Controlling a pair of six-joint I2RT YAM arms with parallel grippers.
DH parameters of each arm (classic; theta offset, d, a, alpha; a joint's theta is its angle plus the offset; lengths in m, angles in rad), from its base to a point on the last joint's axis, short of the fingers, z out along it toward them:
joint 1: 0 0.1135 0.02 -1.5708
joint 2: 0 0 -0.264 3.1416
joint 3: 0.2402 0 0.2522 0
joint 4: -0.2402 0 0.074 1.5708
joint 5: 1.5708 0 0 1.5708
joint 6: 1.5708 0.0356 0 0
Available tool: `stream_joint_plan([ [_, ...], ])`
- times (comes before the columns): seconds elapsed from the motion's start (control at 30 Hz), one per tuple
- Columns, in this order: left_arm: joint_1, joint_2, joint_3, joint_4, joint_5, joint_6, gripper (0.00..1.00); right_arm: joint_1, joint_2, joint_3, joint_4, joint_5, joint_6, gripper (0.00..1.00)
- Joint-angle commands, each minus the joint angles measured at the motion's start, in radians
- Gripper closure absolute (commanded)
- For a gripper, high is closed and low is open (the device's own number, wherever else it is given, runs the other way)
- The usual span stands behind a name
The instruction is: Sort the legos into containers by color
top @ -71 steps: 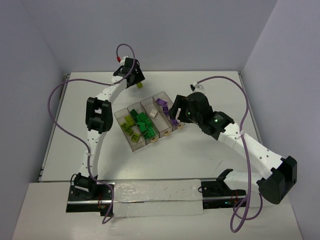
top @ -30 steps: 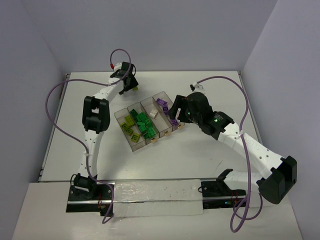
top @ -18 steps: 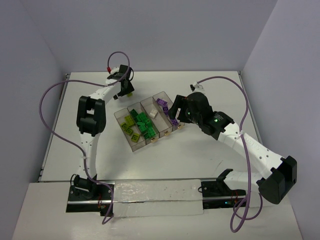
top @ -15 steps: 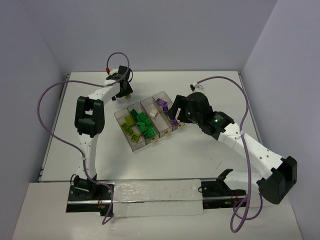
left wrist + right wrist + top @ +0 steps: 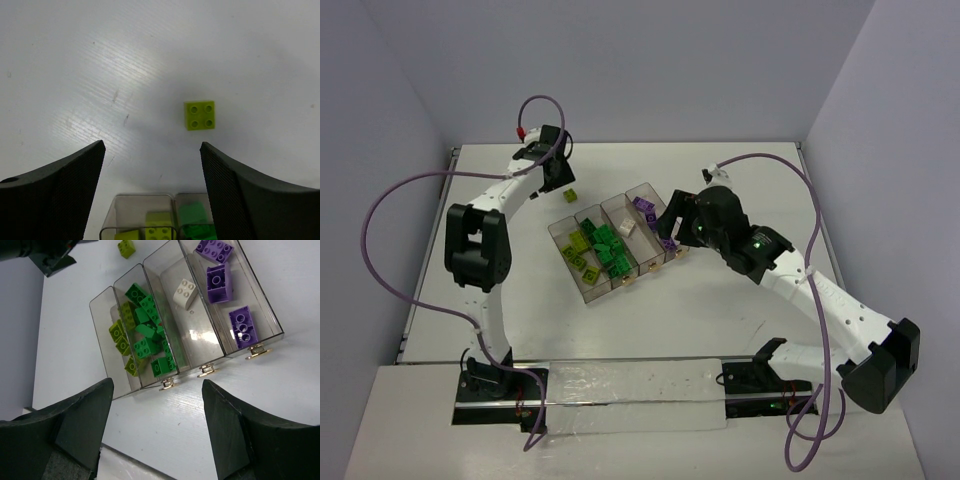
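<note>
From the top camera, the left tool [image 5: 557,176] hangs over the far left part of the bench [image 5: 700,310], its jaws spread with nothing in them. The loose yellow-green lego [image 5: 571,194] lies flat on the bench just beside it, between that tool and the tray [image 5: 640,252]. The tray sits slantwise at mid-bench, its four containers side by side. The right tool [image 5: 672,228] hovers at the tray's right edge, above the purple end.

The left wrist camera looks down at a slant. The left tool [image 5: 152,147] stands wide and holds nothing, and bare bench shows between its two fingers [image 5: 55,195]. The loose yellow-green lego [image 5: 200,115] rests studs up ahead of them and a little right of centre, touching neither finger. At the bottom edge the far end of the tray [image 5: 131,210] shows, with a yellow-green brick and a green one inside it.

In the right wrist camera, the right tool [image 5: 157,385] is also wide and empty above the tray [image 5: 202,337]. From left to right, the containers hold yellow-green bricks [image 5: 122,345], dark green bricks [image 5: 145,347], one white brick [image 5: 184,292] and three purple bricks [image 5: 219,276]. Yellowish tabs [image 5: 207,372] mark the near end. The loose yellow-green lego [image 5: 126,247] lies outside the tray at the top edge.
</note>
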Motion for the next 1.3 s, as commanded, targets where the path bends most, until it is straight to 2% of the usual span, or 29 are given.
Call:
stream_joint_plan([
  [0.0,-0.001,-0.049,0.034,0.050,0.079,0.000,0.14,0.017,-0.025,0.004,0.046,0.005,0.012,0.21],
  [0.23,-0.014,0.109,0.205,-0.045,0.068,-0.099,0.14,0.026,-0.022,0.009,0.038,0.014,0.012,0.21],
  [0.47,-0.030,0.212,0.281,-0.079,0.027,-0.162,0.14,0.026,-0.014,0.010,0.035,0.018,0.008,0.21],
  [0.83,-0.031,0.316,0.327,-0.096,0.011,-0.162,0.17,0.026,-0.002,0.010,0.041,0.014,0.009,0.21],
  [0.97,-0.031,0.324,0.325,-0.092,0.006,-0.162,0.27,0.026,-0.001,0.009,0.039,0.016,0.009,0.21],
  [1.1,-0.031,0.317,0.320,-0.089,-0.002,-0.152,0.46,0.025,0.001,0.010,0.039,0.017,0.010,0.21],
  [1.27,-0.031,0.261,0.310,-0.090,-0.011,-0.139,0.64,0.026,-0.005,0.012,0.037,0.014,0.014,0.21],
])
